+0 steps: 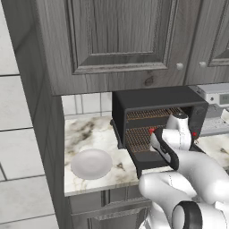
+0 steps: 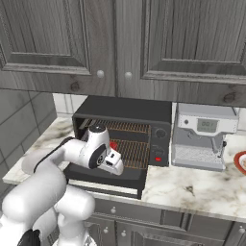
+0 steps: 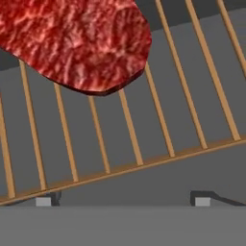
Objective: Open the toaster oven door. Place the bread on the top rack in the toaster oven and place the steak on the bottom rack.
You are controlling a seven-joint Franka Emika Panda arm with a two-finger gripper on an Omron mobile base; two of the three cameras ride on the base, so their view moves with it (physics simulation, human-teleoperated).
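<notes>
The toaster oven (image 2: 129, 109) stands on the counter with the toaster oven door (image 2: 98, 177) folded down flat. Inside, the top rack (image 2: 126, 127) sits above the bottom rack (image 2: 135, 153). The steak (image 3: 79, 43), red and lumpy, lies on the bars of the bottom rack (image 3: 158, 129), toward the back, around the middle of its width; the same steak (image 2: 114, 145) shows as a small red spot just past my hand. My gripper (image 3: 122, 202) hovers just in front of the steak, open, with nothing between its fingertips (image 3: 44, 202). The bread is out of view.
A white plate (image 1: 91, 163) rests on the marble counter (image 1: 85, 134) left of the oven. A silver coffee machine (image 2: 204, 137) stands close on the oven's right, a red dish (image 2: 241, 162) beyond it. Dark cabinets (image 2: 120, 38) hang low overhead.
</notes>
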